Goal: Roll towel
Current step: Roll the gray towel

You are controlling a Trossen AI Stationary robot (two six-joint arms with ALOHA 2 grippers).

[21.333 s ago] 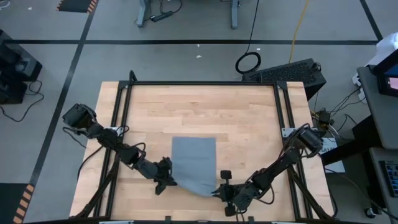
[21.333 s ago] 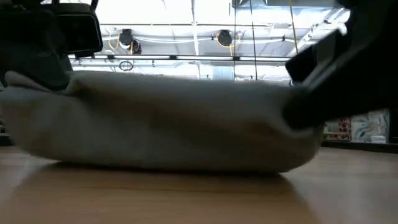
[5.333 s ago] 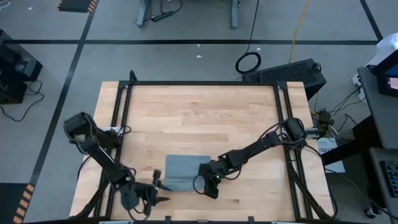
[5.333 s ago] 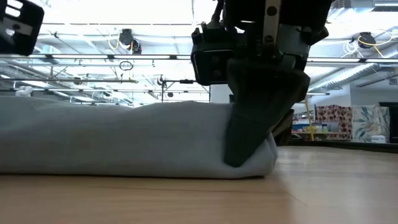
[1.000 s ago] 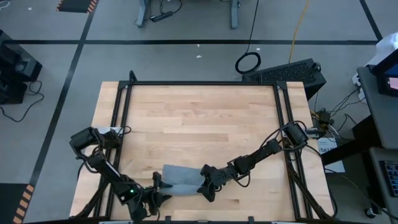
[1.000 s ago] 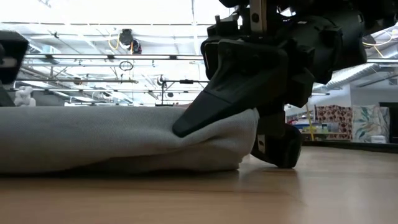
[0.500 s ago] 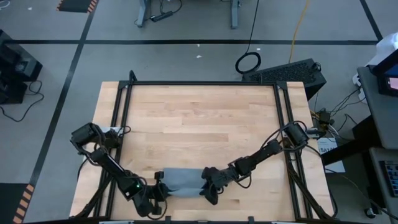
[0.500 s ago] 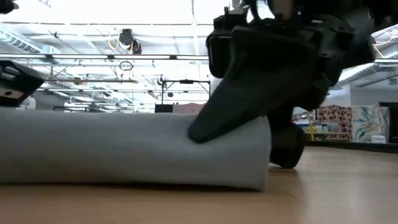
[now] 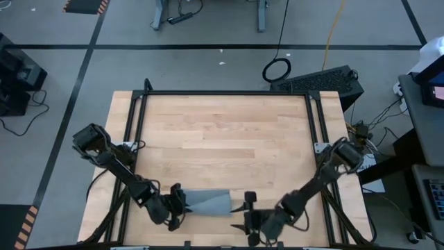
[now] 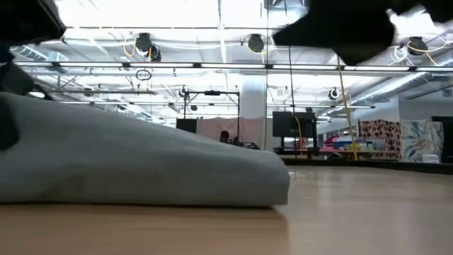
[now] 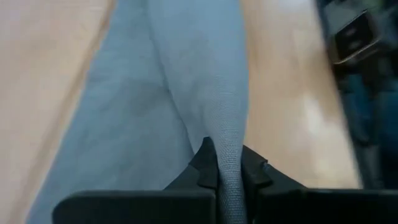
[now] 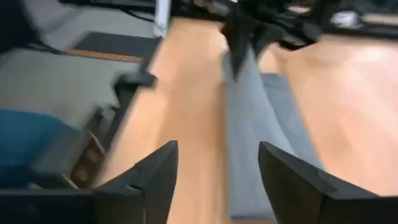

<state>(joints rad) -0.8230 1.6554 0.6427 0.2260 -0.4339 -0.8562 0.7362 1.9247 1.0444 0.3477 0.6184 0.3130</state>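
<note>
Grey towel lies as a narrow roll-like bundle near the front edge of the wooden worktop, long axis running left to right; in the low view it looks like a flattish wedge, thicker at one end, so the roll seems loose, not tight; left pincer sits at the towel's left end, clamped on a ridge of cloth, which the left wrist view shows pinched between its fingers; right pincer is just off the towel's right end, spread wide and holding nothing, fingers apart with towel ahead of them; roll judged mostly done, step in hand looks like finishing or tidying; to do it well: keep left grip low and steady so the layers do not unwind, bring right pincer back onto the free end at the same height, tuck evenly along the length, avoid lifting one end, which would cone the roll further
</note>
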